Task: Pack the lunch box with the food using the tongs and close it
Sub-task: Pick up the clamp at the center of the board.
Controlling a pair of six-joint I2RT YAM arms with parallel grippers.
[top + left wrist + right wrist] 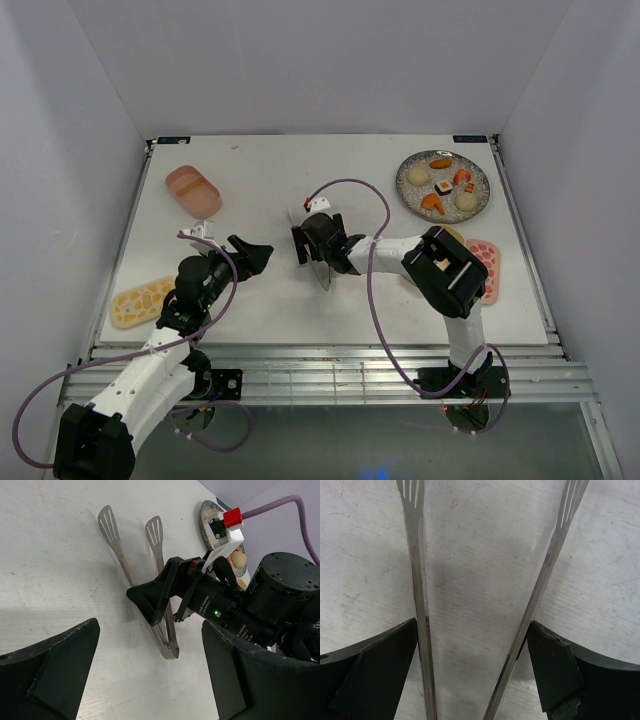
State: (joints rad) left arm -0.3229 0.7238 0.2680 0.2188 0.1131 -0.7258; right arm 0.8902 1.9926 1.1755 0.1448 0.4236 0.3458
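- Our right gripper (472, 625) is spread wide and straddles the tongs (417, 580). One silvery arm lies just inside each finger, and we cannot tell whether they press.
- Our left gripper (262, 254) is wide open too, empty, near the right fingers.
- The lunch box (193, 190) tray lies well beyond the left fingers.
- The food (443, 186) sits on the plate (400, 185), well apart from the right fingers.
- We judge the step to be picking up the tongs. The next move calls for a gentle squeeze, then a lift.
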